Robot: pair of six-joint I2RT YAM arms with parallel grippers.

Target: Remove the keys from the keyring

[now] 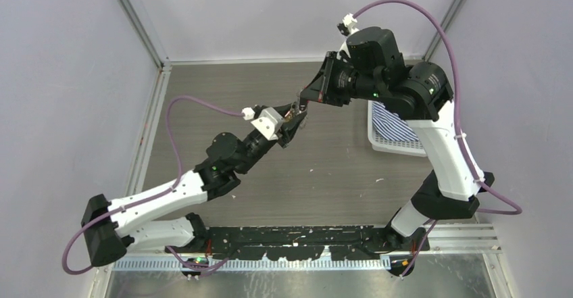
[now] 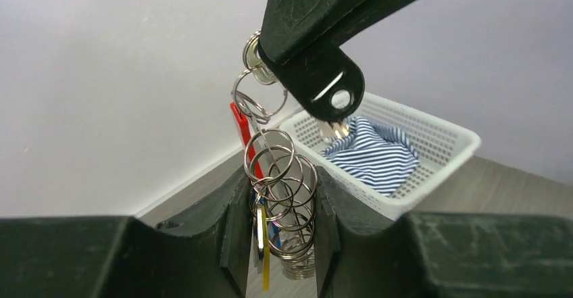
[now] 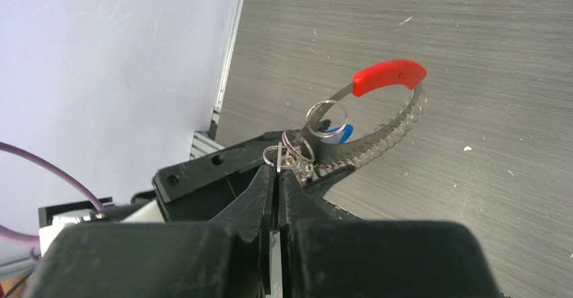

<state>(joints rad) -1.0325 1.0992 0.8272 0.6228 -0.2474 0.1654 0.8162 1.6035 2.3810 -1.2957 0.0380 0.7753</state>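
While the left gripper [image 2: 278, 200] clamps the keyring [image 3: 390, 75], right gripper [image 3: 276, 173] pinched on silvery key [image 2: 331, 92], blade half hidden.

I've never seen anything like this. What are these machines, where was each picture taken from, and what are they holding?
The left arm and right arm are robots bolted to a table. One picture looks down from above; the other two come from wrist cameras. The left tool clamps a keyring, a silvery loop with a red section and small rings. The right tool pinches a silvery key in mid-air. A white basket holding striped cloth stands on the table.
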